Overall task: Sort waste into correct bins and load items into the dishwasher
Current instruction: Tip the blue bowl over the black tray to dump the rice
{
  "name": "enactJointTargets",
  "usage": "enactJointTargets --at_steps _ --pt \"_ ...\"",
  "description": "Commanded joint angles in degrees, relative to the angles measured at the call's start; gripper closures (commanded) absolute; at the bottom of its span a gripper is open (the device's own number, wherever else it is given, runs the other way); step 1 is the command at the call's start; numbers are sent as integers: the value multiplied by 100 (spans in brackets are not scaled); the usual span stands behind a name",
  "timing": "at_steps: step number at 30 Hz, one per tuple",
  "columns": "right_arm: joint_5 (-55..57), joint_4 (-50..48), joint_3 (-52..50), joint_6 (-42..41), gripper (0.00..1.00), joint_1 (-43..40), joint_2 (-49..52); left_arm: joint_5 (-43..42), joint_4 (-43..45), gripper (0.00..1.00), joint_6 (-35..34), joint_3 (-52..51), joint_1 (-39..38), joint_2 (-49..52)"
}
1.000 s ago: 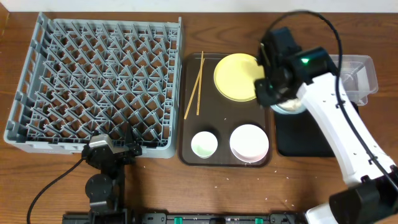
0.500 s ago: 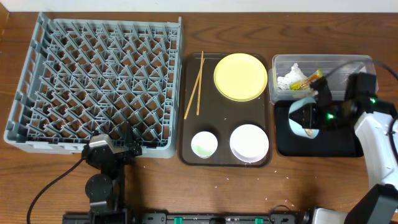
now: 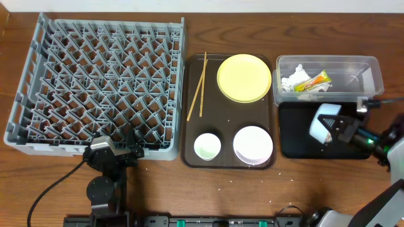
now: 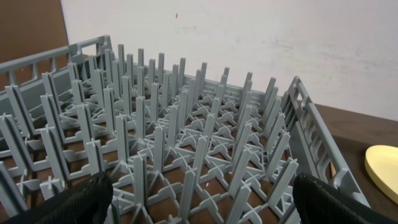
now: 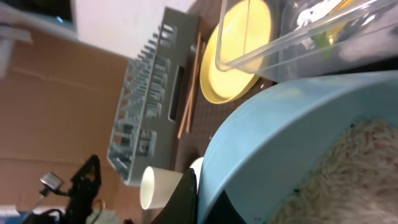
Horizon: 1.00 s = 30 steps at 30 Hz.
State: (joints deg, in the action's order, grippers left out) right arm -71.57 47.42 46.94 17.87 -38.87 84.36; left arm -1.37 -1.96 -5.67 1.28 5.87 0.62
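Light-blue bowl (image 3: 320,123) of rice (image 5: 348,165) clamped in right gripper (image 3: 341,130) over black tray (image 3: 297,149); grains could be scattered beyond tray if tipped hastily; left gripper (image 3: 131,146) spread wide, empty.

Wooden table (image 3: 252,189) with grey dish rack (image 3: 101,82), brown tray (image 3: 211,123), clear tub (image 3: 353,81), black tray (image 3: 295,144)

the overhead view looks straight down on the whole brown wooden table (image 3: 297,183). the left wrist view sits low, facing across the grey plastic pegged dish rack (image 4: 186,143) ahead of its jaws. the right wrist view, rolled sideways, crowds the light blue bowl (image 5: 261,130) at its jaws. all three share the rack.
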Motion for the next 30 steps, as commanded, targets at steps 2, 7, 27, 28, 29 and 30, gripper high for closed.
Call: enactJointTargets --at_steps 2,7,27,28,29,30 --pt "-811 -173 -321 146 99 -479 -79 70 -212 7 90 -105 22 -33" --pt "-1145 -391 -463 92 99 -798 -76 70 -212 7 92 -105 22 -33" --pt "-1252 -1895 -463 -2634 99 -911 -76 68 -212 7 90 -105 22 -33" --pt "-1152 -1893 -463 -2809 99 -911 -76 70 -212 7 92 -105 22 -33" --pt "-984 -1888 -463 -3174 99 -911 -76 70 -212 7 90 -105 22 -33" --pt "-874 -1893 -463 -3438 99 -911 -76 70 -212 7 92 -105 22 -33"
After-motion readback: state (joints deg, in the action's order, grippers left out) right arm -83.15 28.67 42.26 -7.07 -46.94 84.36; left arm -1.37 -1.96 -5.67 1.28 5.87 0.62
